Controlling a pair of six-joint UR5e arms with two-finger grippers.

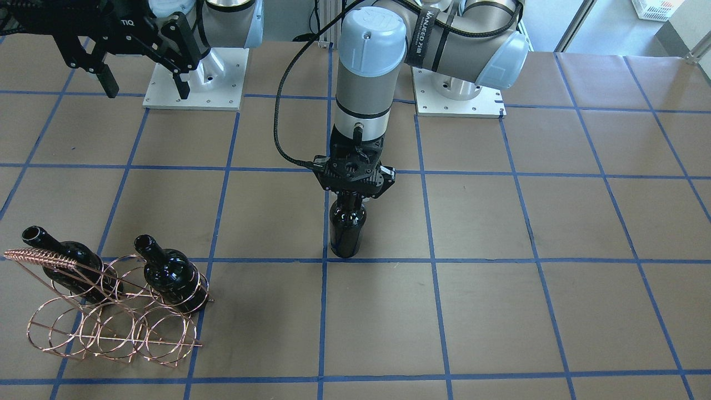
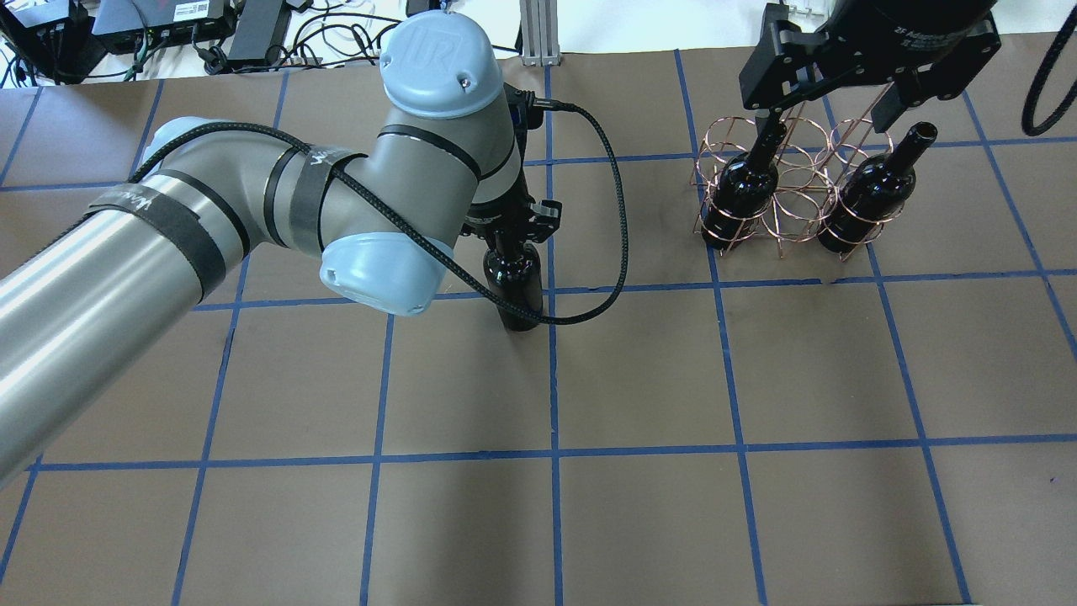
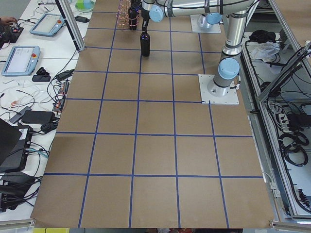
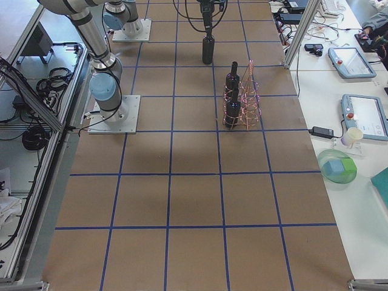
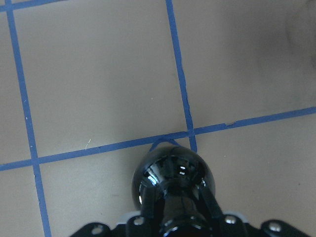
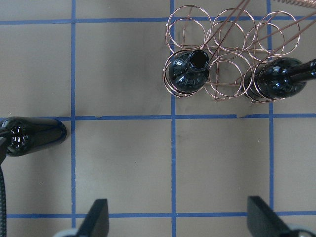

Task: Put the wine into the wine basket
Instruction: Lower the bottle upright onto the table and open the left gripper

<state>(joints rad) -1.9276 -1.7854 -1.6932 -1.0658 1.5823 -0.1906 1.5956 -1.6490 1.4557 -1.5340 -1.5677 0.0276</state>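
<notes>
Three dark glass wine bottles were on view, with one wine basket and two arms. The wine (image 1: 348, 233) stood upright directly under the left gripper (image 1: 352, 195), whose fingers were clamped narrowly on its neck. Its base was at a crossing of blue tape lines on the brown paper table (image 1: 500, 222); whether it touched the paper I could not tell. The left arm reached out over the table, its wrist turned straight down above the bottle.

The copper wire wine basket (image 1: 114, 311) stood well apart from that gripper, towards the robot's right. It held the two other bottles (image 1: 66, 264) (image 1: 169, 275) upright in its outer rings, necks up.

The right gripper (image 1: 145, 89) hung high over the basket, fingers pointing down, spread wide and empty.
</notes>
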